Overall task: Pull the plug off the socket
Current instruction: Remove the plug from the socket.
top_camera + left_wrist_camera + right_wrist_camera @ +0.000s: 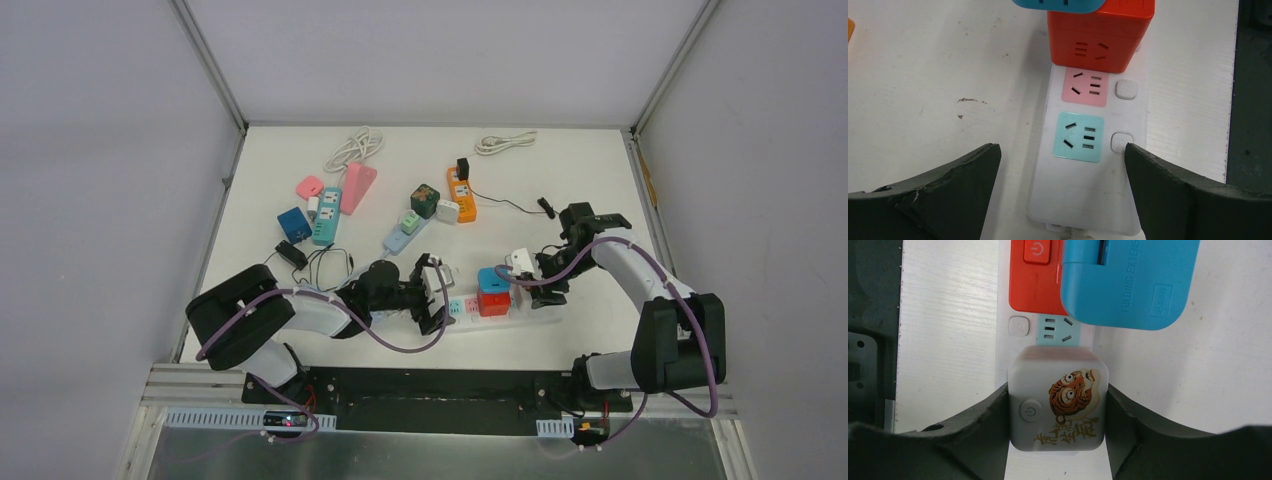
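right gripper (1058, 392) clamps the white tiger plug (1057, 405) near the right end of the power strip (1083, 197); left gripper (1062, 150), wide open and empty, straddles its left end.

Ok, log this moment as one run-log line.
left gripper: open over power strip | right gripper: shut on tiger-print plug | plug seated or lifted: cannot tell

Blue adapter (1128, 285): embossed "FOLDING EXTENS", the rest cut off; a small boxed mark beside it reads roughly "2500W". Red cube (1020, 290): power sign on button. White cube (1058, 405): power sign, gold Chinese characters, unread.
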Tool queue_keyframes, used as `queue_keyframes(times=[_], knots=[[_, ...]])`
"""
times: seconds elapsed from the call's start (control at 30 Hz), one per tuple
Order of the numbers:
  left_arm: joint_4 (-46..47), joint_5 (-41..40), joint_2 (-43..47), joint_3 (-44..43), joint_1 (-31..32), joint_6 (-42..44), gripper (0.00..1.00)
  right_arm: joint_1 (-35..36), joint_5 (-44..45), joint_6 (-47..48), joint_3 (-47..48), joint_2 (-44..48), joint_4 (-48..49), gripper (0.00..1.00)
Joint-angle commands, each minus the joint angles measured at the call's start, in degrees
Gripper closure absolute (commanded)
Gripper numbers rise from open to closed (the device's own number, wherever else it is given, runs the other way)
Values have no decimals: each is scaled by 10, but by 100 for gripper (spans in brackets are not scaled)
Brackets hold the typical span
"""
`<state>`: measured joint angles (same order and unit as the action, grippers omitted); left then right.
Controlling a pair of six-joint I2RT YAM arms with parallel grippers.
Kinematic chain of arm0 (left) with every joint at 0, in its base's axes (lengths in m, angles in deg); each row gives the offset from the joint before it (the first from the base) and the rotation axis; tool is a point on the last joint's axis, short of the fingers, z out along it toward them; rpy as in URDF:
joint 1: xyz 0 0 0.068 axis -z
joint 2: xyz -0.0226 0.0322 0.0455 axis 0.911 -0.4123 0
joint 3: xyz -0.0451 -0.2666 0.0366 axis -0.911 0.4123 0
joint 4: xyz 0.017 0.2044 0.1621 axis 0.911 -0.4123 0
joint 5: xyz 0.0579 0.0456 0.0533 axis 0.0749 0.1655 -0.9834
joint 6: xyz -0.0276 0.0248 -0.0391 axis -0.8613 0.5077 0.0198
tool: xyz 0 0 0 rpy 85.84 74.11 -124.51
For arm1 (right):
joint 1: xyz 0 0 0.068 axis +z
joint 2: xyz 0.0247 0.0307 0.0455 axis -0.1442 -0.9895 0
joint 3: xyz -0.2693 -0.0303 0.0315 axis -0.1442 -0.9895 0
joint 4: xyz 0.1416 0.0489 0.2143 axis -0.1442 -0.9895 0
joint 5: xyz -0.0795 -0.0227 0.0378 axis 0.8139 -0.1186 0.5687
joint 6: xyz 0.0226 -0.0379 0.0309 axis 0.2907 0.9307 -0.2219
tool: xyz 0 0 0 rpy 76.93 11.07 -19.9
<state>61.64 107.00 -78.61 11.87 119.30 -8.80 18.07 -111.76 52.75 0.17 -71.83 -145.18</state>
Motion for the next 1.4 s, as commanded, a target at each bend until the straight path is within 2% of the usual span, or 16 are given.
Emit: queue_keyframes(times=[0.0,0.27,0.5,0.7,0.93,1.13,1.23,1.37], knots=[[-1,71,-5,-17,-11,21,1,7,2,23,-11,-16,-62,100],[-19,147,-40,-41,-10,2,1,6,1,23,-11,-17,-63,100],[-82,68,-72,-71,10,42,1,6,0,24,-11,-22,-64,100],[-57,-11,-61,-51,34,63,6,6,0,24,-10,-20,-64,100],[-60,-4,-55,-48,37,54,34,3,-3,25,-12,-22,-65,100],[-71,3,-69,-57,37,44,79,-3,-11,28,-11,-22,-71,100],[-72,3,-69,-57,37,44,98,-4,-13,29,-11,-24,-72,100],[-72,-4,-67,-56,37,45,100,-5,-13,24,-10,-28,-72,100]])
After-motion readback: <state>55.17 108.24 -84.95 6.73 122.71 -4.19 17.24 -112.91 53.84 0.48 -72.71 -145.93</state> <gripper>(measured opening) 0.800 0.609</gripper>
